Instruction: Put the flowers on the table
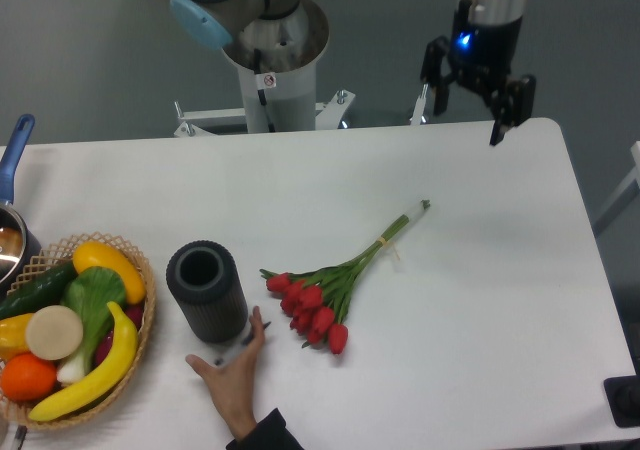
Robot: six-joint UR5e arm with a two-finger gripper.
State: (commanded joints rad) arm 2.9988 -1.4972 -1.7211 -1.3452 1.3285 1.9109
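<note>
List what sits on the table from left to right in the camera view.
pot → fruit basket → black cylinder → flowers, all on the table. A person's hand reaches in below the cylinder; the gripper hangs open above the far right edge.

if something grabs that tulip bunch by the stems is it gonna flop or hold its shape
Probably droops some: the flowers are long thin stems with the red heads massed at one end. The tie should keep them together. Lying flat on the table, they look unlikely to roll.

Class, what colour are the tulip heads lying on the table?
Red; the flowers have green stems, seen in the fixed camera view.
</note>
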